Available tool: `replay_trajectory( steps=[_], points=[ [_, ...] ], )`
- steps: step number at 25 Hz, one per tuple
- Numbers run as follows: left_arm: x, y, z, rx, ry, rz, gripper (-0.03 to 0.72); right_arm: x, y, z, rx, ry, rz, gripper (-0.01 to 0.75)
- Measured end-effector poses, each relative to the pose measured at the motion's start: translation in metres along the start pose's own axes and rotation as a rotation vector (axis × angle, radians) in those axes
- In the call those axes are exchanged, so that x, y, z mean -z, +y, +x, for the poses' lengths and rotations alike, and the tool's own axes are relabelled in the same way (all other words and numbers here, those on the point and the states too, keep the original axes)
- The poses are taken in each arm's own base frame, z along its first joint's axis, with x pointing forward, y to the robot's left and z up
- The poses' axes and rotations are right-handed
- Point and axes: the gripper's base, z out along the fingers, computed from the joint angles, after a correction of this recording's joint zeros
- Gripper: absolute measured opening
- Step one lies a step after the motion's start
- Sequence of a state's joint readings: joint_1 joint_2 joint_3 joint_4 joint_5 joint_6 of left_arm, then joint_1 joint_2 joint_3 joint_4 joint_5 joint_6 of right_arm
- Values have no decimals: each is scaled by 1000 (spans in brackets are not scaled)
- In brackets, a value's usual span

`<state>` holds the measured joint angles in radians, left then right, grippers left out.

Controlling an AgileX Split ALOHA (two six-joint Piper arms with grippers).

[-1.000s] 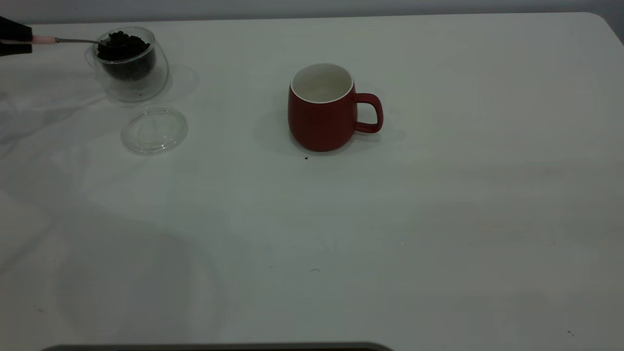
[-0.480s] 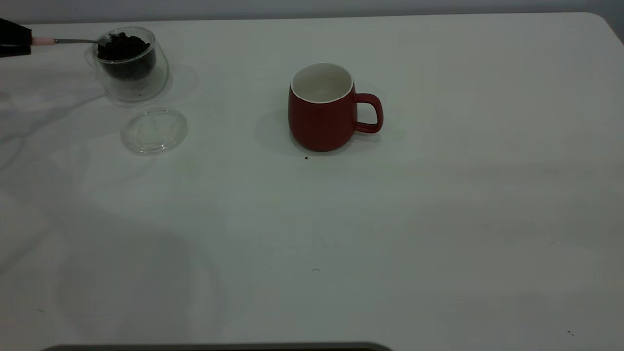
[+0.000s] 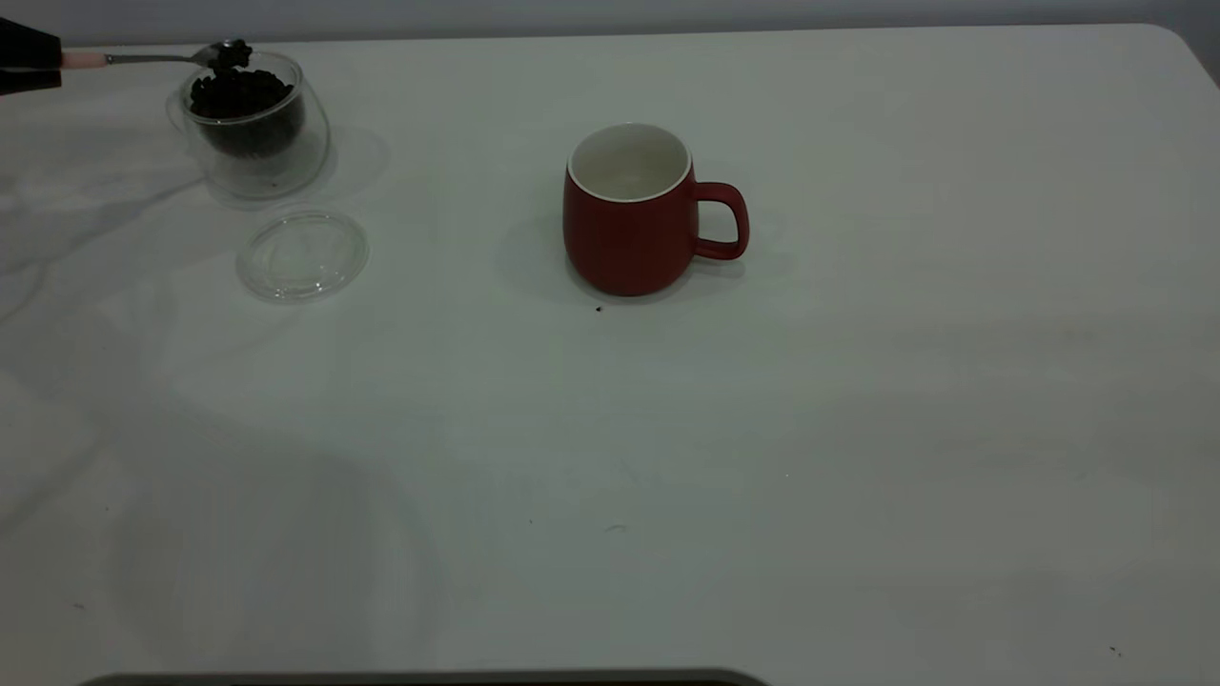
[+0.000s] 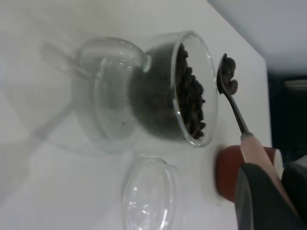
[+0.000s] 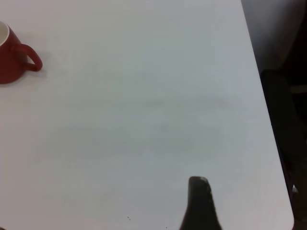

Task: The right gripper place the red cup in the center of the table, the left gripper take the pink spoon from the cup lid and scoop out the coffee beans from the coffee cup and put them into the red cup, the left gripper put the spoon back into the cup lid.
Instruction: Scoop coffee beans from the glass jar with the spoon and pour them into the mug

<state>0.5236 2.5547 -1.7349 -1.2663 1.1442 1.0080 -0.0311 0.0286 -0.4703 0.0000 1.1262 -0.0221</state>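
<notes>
My left gripper (image 3: 24, 57) is at the table's far left edge, shut on the pale handle of the pink spoon (image 3: 152, 59). The spoon's bowl holds a few coffee beans (image 3: 232, 50) just above the rim of the glass coffee cup (image 3: 255, 129), which is full of beans. In the left wrist view the spoon (image 4: 229, 84), the coffee cup (image 4: 144, 93) and my left gripper (image 4: 268, 196) show close up. The clear cup lid (image 3: 302, 254) lies empty in front of the cup. The red cup (image 3: 629, 210) stands upright and empty mid-table. My right gripper (image 5: 198, 191) shows only as a dark shape.
The white table (image 3: 858, 429) stretches wide to the right of the red cup, with a rounded far right corner. A tiny dark speck (image 3: 599, 308) lies just in front of the red cup. The table's edge (image 5: 268, 120) runs beside my right gripper.
The spoon's bowl has risen out of the bean heap in the coffee cup and now carries a few beans above the rim. The red cup and lid have not moved.
</notes>
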Motion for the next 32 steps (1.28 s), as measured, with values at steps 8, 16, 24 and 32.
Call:
replay_trajectory(
  steps=[8,16,24,32],
  points=[
    [0,-1,0,56,5,6,123,0,0,0,1,0,0,588],
    [0,-1,1,100,7,8,123,0,0,0,1,0,0,588],
    [0,-1,1,133,9,9,123,0,0,0,1,0,0,588],
    [0,-1,1,174,10,10,123,0,0,0,1,0,0,588]
  ],
)
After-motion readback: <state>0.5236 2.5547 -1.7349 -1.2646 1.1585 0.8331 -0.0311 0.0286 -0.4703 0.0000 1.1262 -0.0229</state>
